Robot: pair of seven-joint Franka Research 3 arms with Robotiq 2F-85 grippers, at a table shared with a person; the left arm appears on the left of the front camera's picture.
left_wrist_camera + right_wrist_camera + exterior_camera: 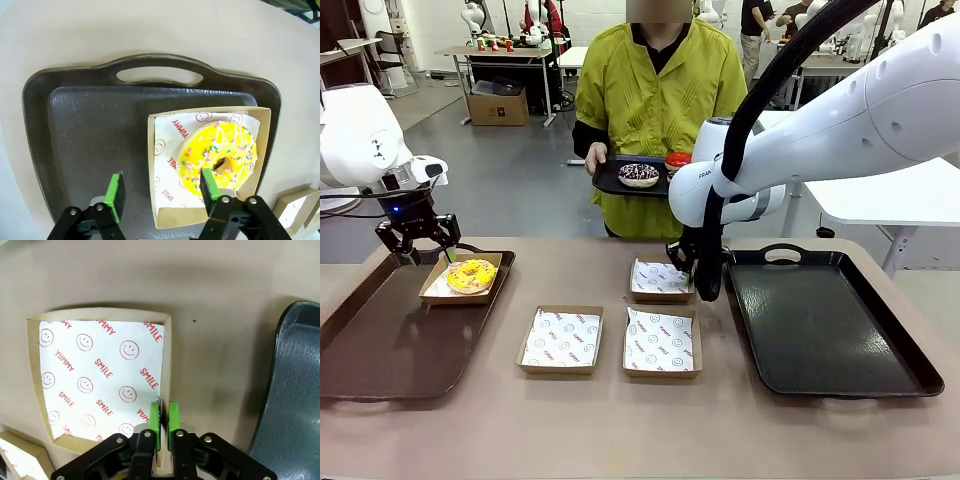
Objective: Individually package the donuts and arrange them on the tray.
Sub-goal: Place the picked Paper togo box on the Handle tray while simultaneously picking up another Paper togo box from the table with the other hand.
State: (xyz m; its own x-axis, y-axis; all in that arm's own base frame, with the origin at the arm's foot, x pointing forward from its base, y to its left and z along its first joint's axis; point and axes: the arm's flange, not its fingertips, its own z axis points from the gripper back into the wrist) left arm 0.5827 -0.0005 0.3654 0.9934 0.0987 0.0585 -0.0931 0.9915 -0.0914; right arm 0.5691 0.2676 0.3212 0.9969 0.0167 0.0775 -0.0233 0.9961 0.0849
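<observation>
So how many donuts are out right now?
3. The yellow donut sits in a box on the left tray; the sprinkled chocolate donut and red donut are on the person's tray. The right arm may hide another.

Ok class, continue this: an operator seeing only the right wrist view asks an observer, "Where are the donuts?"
Observer: A yellow sprinkled donut sits in a lined box on the left tray.
Operator: Is the left tool gripping it?
Observer: No, the left tool hovers open above it.
Operator: Others? My right tool pinches an empty box by its wall.
Observer: The person holds a small black tray with a chocolate sprinkled donut and a red donut.
</observation>
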